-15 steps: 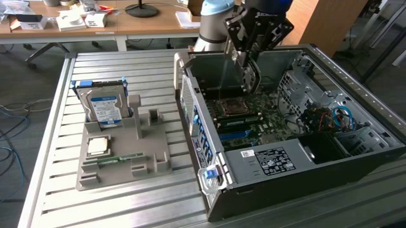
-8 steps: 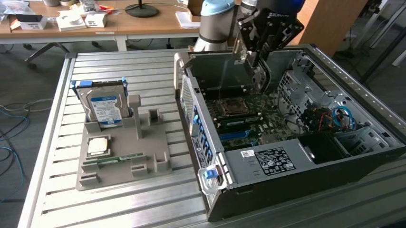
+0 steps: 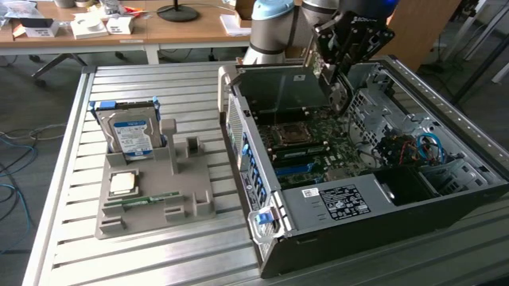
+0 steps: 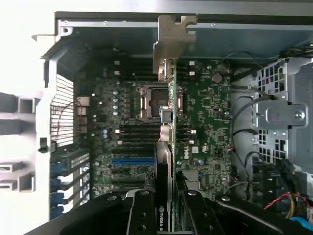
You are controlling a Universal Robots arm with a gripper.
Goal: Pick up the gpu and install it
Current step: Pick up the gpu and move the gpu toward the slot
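Observation:
My gripper (image 3: 338,56) hangs over the open computer case (image 3: 382,202) and is shut on the gpu (image 3: 340,95). The card is held edge-on above the motherboard (image 3: 318,143). In the wrist view the gpu (image 4: 164,161) runs as a thin dark strip between my two black fingers (image 4: 142,213), its pale metal end bracket (image 4: 172,44) reaching toward the case's back wall. It sits above the motherboard (image 4: 210,122), near the empty processor socket (image 4: 149,103) and beside the blue slot (image 4: 132,160). I cannot tell whether the card touches the board.
A grey parts holder (image 3: 155,190) on the slatted metal table (image 3: 143,256) carries a blue-labelled hard drive (image 3: 131,134), a processor chip (image 3: 123,183) and a green memory stick (image 3: 143,201). Cables and drive cages (image 3: 421,149) fill the case's side at the exterior view's right. Desks stand behind.

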